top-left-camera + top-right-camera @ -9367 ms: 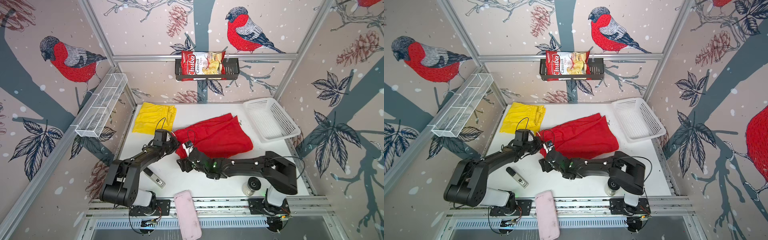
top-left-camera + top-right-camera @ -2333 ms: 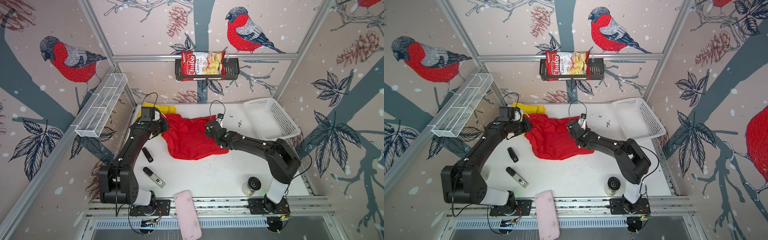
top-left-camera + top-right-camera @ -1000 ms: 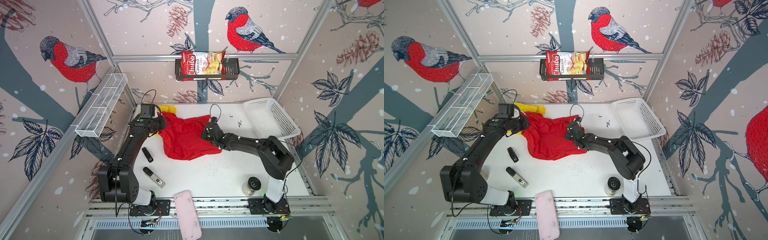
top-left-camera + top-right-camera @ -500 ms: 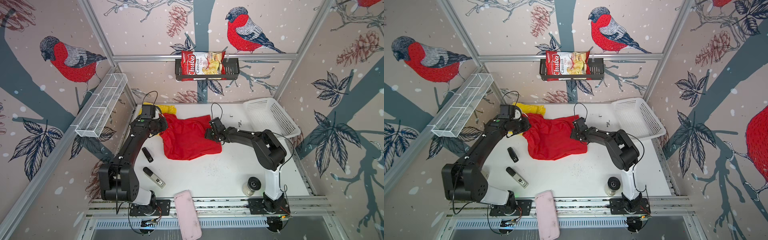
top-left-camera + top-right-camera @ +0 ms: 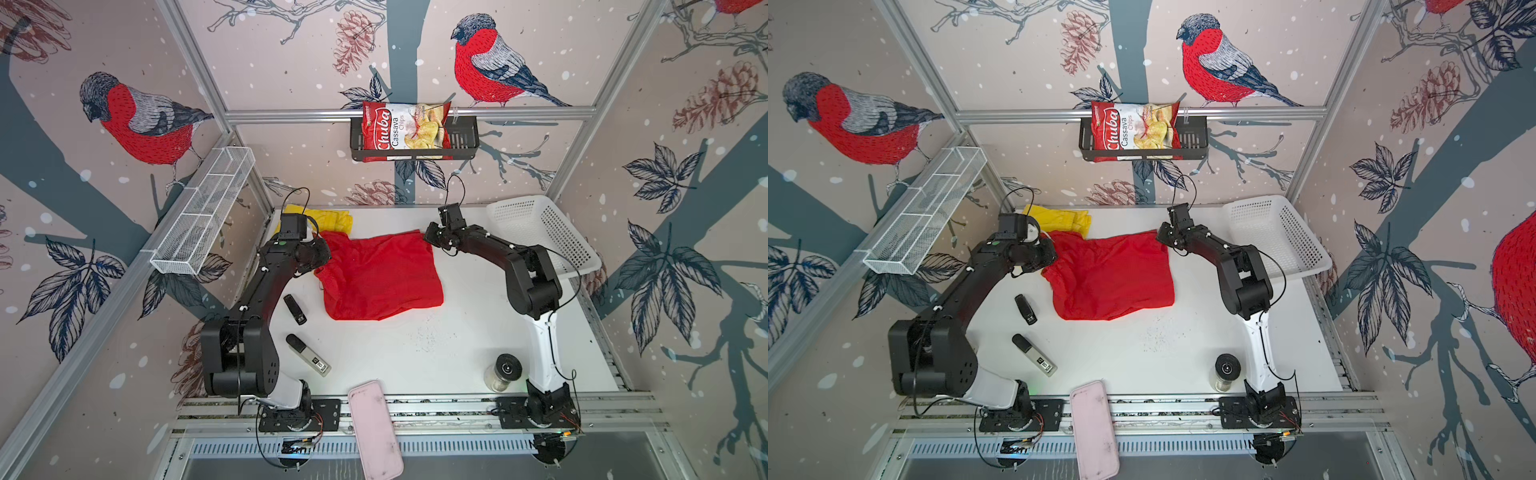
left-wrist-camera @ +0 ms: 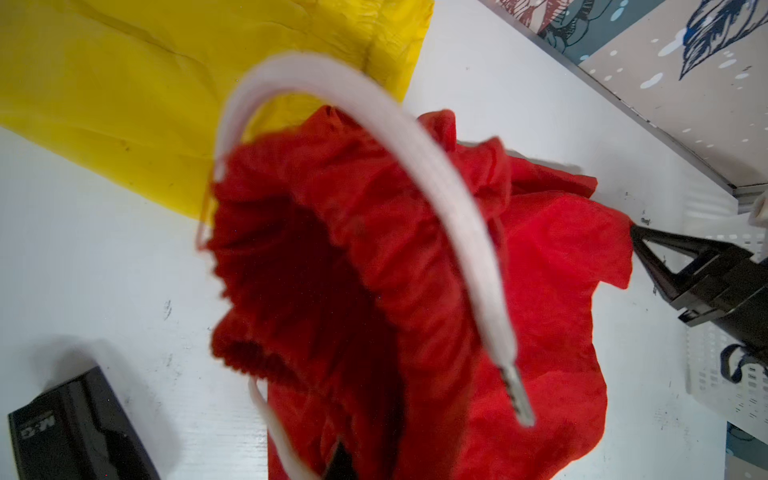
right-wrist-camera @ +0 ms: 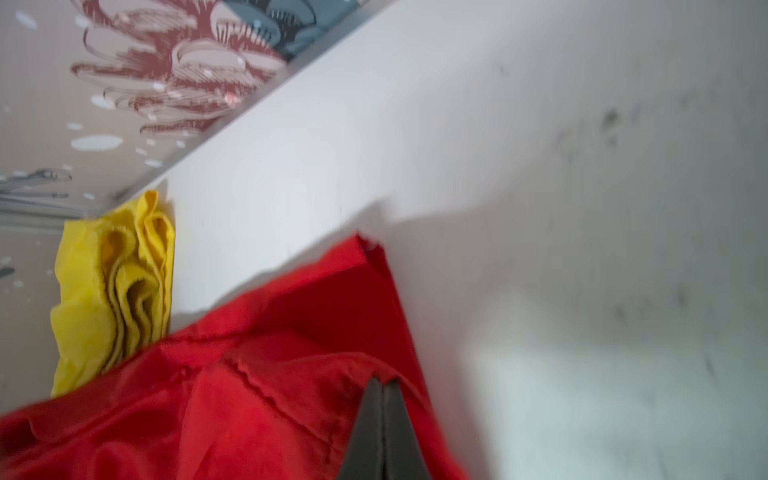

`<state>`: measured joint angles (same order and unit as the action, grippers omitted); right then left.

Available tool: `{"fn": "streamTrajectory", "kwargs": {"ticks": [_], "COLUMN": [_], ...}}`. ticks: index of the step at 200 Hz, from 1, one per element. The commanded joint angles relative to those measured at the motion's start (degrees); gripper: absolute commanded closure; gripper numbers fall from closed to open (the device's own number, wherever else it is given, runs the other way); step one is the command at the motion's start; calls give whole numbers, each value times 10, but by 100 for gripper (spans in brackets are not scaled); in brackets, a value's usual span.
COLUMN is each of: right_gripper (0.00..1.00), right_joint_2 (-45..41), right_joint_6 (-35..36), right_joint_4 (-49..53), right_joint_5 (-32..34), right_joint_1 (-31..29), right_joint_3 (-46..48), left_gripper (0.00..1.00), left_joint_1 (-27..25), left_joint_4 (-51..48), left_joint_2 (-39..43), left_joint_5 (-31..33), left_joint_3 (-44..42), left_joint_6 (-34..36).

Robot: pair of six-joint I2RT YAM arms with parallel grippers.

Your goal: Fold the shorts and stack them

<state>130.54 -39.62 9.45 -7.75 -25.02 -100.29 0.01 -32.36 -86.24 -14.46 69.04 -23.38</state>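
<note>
Your left tool (image 5: 323,254) pinches red shorts (image 5: 378,278) beside yellow shorts (image 5: 332,219) | right tool (image 5: 428,237) pinches farther corner | likely spreading flat

Drawstring shorts (image 5: 382,278) centre, other shorts (image 5: 336,218) behind-left, basket (image 5: 557,232) right.

My left arm (image 5: 262,286) is stretched way out to the back, wrist turned inward, with my left end effector (image 5: 320,257) clamped on the red shorts (image 5: 382,278). My right arm (image 5: 486,245) is reached far out to the back, forearm low, and my right end effector (image 5: 428,239) is pinched fully closed at the cloth's corner.
</note>
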Motion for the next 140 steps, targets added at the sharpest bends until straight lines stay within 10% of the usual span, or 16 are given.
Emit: {"fn": "streamTrajectory", "kwargs": {"ticks": [1,49,71,103,140], "right_gripper": [95,71,47,41,97], "right_joint_2": [41,142,108,-13,-36], "right_joint_6": [9,0,27,62,70], "right_joint_4": [29,47,65,22,-35], "right_joint_5": [-24,-24,14,101,86], "right_joint_1": [14,42,49,5,-89], "right_joint_3": [-56,-197,-185,-67,-29], "left_gripper": [100,100,100,100,100], "left_joint_1": [5,26,27,31,48], "left_joint_4": [14,20,22,20,54], "left_joint_2": [4,-4,2,7,45], "left_joint_5": [6,-16,-7,-12,-27], "left_joint_3": [-3,-12,-11,-11,-33], "left_joint_6": [5,-2,-2,-3,-17]}}
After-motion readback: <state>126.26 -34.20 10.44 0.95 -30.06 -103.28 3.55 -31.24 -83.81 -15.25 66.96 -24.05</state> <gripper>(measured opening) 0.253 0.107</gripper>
